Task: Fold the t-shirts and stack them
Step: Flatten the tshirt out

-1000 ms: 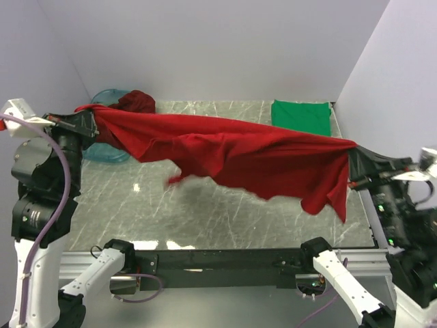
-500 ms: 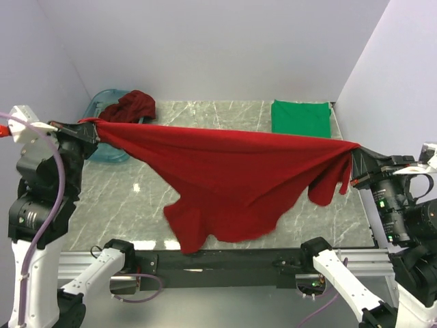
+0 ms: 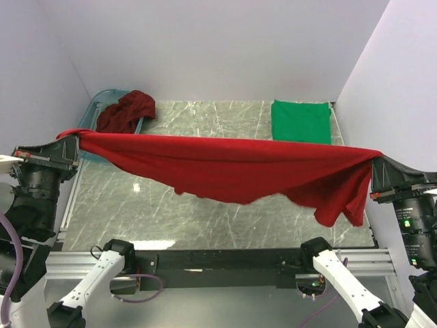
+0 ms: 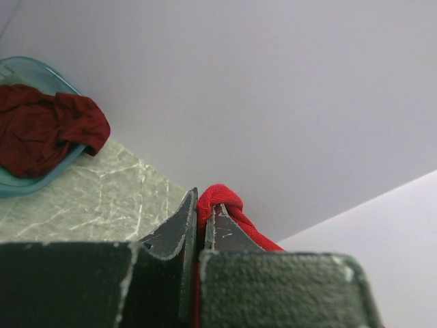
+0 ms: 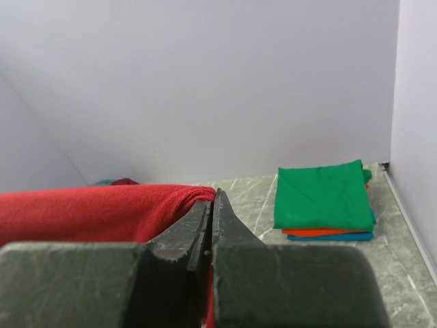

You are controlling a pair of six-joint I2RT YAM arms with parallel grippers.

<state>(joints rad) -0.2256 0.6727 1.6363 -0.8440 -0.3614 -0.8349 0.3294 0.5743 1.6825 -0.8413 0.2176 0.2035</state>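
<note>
A bright red t-shirt [image 3: 225, 164] hangs stretched in the air between my two grippers, sagging over the middle of the table. My left gripper [image 3: 74, 140] is shut on its left end, which shows as a red bunch [image 4: 220, 201] between the fingers in the left wrist view. My right gripper [image 3: 374, 160] is shut on its right end, seen as red cloth [image 5: 102, 212] in the right wrist view. A maroon t-shirt [image 3: 126, 111] lies crumpled in the teal basket [image 3: 92, 109]. A folded stack with a green t-shirt [image 3: 301, 120] on top, over orange-red and blue ones [image 5: 328, 234], lies at the back right.
The marble table top [image 3: 205, 212] lies under the hanging shirt. White walls close in the back and both sides. A black rail [image 3: 218, 260] runs along the near edge between the arm bases.
Both grippers have moved apart and toward the near side, pulling the red shirt taut. Its hanging lower part has swung up from the front edge.
</note>
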